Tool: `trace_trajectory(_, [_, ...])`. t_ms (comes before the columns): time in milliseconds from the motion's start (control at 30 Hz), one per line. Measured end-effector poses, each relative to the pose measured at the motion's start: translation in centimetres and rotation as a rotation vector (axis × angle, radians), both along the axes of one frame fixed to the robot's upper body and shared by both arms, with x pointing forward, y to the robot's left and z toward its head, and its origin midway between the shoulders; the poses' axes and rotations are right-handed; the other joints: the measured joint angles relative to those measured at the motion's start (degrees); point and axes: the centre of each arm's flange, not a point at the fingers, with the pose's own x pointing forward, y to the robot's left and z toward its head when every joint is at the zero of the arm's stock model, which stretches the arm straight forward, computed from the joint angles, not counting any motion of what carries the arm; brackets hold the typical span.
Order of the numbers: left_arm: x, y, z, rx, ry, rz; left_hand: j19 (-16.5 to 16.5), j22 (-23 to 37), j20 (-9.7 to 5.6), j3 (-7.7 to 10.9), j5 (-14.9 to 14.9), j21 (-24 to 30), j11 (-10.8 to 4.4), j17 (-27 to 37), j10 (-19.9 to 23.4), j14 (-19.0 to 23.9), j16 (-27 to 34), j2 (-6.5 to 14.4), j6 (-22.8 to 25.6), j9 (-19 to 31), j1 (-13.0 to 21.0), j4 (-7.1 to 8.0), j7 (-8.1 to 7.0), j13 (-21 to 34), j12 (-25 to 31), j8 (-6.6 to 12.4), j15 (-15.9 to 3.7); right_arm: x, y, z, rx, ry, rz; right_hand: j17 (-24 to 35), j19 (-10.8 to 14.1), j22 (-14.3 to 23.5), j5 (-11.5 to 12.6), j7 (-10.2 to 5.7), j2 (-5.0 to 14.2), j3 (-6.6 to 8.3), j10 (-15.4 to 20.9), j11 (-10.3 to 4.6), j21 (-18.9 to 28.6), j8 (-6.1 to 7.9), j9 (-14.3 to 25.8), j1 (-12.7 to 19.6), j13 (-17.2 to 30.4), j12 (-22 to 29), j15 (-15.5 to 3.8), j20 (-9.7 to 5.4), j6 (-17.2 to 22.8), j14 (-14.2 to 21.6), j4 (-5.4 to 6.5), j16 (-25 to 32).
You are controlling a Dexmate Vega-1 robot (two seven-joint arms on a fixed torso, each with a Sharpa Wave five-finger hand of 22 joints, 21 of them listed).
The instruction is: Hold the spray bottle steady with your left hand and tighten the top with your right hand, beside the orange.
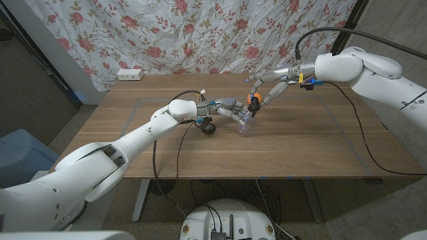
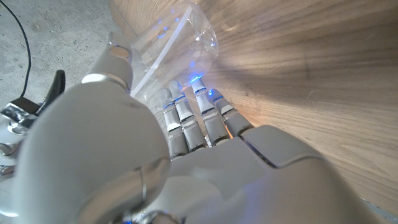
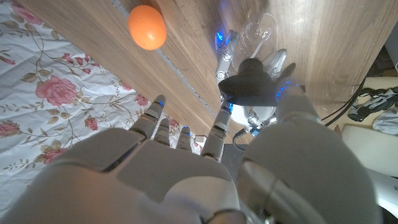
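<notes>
While the left hand [image 1: 230, 110] wraps its fingers around the clear spray bottle [image 1: 245, 121] near the middle of the wooden tabletop [image 1: 300, 140], the right hand [image 1: 272, 85] reaches in from the other side and has its fingers on the black top [image 3: 250, 78] of the bottle. The orange [image 1: 253, 99] sits on the tabletop just beside the bottle, on the far side of it, very near the right hand's fingers. From the left wrist view the bottle looks thin, see-through and smooth, so I think it could slip or get squashed if the left hand squeezes too hard. If that hand holds too softly, the whole bottle may spin along with the top, and then the top would not get any tighter. The right hand looks like it pinches the top with its thumb and a finger, but I cannot tell how firm that pinch is. If the fingers slide off the black top, they could bump the orange and make it roll away across the wood. A hard twist could also tip the bottle over, because only the left hand keeps it up. I also see a small dark camera [image 1: 209, 127] on the left wrist, and it moves with the arm if it shifts.
</notes>
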Motion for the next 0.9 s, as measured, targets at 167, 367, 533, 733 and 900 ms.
trace_trajectory(167, [-0.07, 0.03, 0.06, 0.004, -0.003, 0.001, 0.0, 0.0, 0.00, -0.01, 0.0, 0.0, 0.00, 0.0, 0.0, 0.0, 0.0, 0.0, 0.0, 0.0, 0.0, 0.00, 0.00, 0.1, -0.2, 0.00, 0.00, 0.00, 0.09, 0.02, 0.013, 0.011, 0.003, 0.0, 0.8, 0.0, 0.0, 0.37, 0.77, -0.24, 0.9, -0.30, 0.0, 0.63, 0.1, -0.8, 0.0, 0.3, -0.41, 0.00, 1.8, 0.4, 0.24, 0.1])
trace_trajectory(367, [-0.19, 0.10, -0.03, 0.007, -0.005, 0.005, 0.0, 0.0, 0.00, -0.02, 0.0, 0.0, 0.00, 0.0, 0.0, 0.0, 0.0, 0.0, 0.0, 0.0, 0.0, -0.02, 0.00, 0.2, -0.4, 0.00, 0.00, 0.01, 0.18, -0.17, 0.027, 0.024, 0.005, 0.2, 0.8, 0.0, -0.3, -0.06, 0.98, -0.58, 1.8, -0.21, 0.0, 1.11, 0.2, -1.7, 0.0, 0.3, -0.71, 0.00, 3.4, 0.7, 0.58, 0.5])
trace_trajectory(533, [-0.35, 0.11, -0.13, 0.009, -0.006, 0.006, 0.0, 0.0, 0.00, -0.08, 0.0, 0.0, -0.01, 0.0, 0.0, 0.0, 0.0, 0.0, 0.0, 0.0, 0.0, -0.08, 0.00, 0.2, -0.4, 0.00, 0.00, 0.05, 0.24, -0.41, 0.045, 0.035, 0.002, 0.3, 1.4, 0.0, -0.7, 0.11, 1.57, -1.10, 2.9, -0.41, 0.0, 1.68, 0.2, -3.4, 0.0, 0.3, -0.94, -0.08, 4.6, 0.9, 1.10, 0.5])
trace_trajectory(733, [-0.47, 0.23, -0.16, 0.010, -0.007, 0.010, 0.0, 0.0, 0.00, -0.08, -0.1, 0.0, -0.01, 0.0, 0.0, 0.0, 0.0, 0.0, 0.0, 0.0, 0.0, -0.10, 0.00, 0.2, -0.3, 0.00, 0.00, 0.05, 0.26, -0.64, 0.064, 0.040, -0.005, 0.3, 2.1, 0.0, -1.4, 0.29, 2.65, -1.66, 4.4, -0.12, 0.0, 1.74, 0.1, -5.1, -0.3, 0.6, -1.14, -0.10, 5.8, 1.6, 2.02, 1.0])
trace_trajectory(900, [-0.60, 0.31, -0.16, 0.011, -0.009, 0.012, 0.0, 0.0, 0.00, -0.15, -0.1, 0.0, -0.01, 0.0, 0.0, 0.0, 0.0, 0.0, 0.0, -0.2, 0.0, -0.17, 0.01, 0.2, -0.2, 0.00, 0.00, 0.00, 0.23, -0.95, 0.086, 0.036, -0.018, 0.3, 2.6, 0.0, -1.8, 0.52, 3.16, -1.98, 5.0, -0.31, 0.0, 1.78, 0.1, -6.5, -0.3, 0.6, -1.30, 0.30, 6.6, 2.2, 2.35, 1.2])
